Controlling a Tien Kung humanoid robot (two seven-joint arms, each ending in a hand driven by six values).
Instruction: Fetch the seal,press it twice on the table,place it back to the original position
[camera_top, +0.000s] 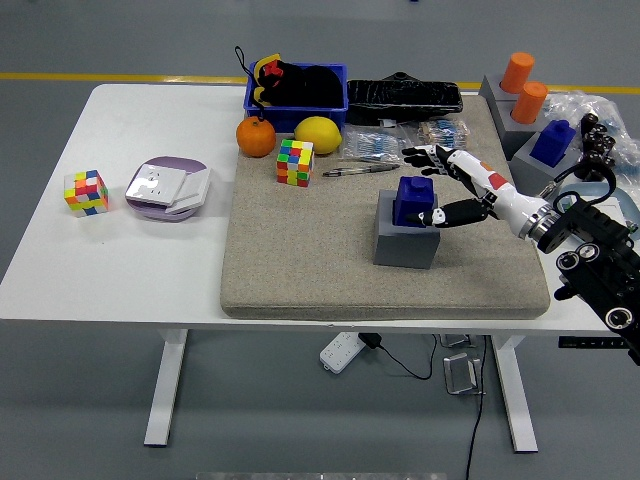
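The blue seal (414, 201) stands upright in its grey block holder (406, 239) on the beige mat (300, 260), right of centre. My right hand (437, 184) is open just right of the seal. Its upper fingers (420, 154) are spread behind and above the seal, clear of it. The thumb (447, 213) reaches in front of the seal's lower right part; I cannot tell if it touches. The left arm is out of view.
A colour cube (295, 162), an orange (256, 137), a lemon (318, 134), a pen (358, 170) and a blue bin (296, 87) lie behind the seal. Another blue seal (553, 141) and orange cylinders (524, 88) stand at far right. A second cube (86, 192) and a purple plate (166, 187) are at left.
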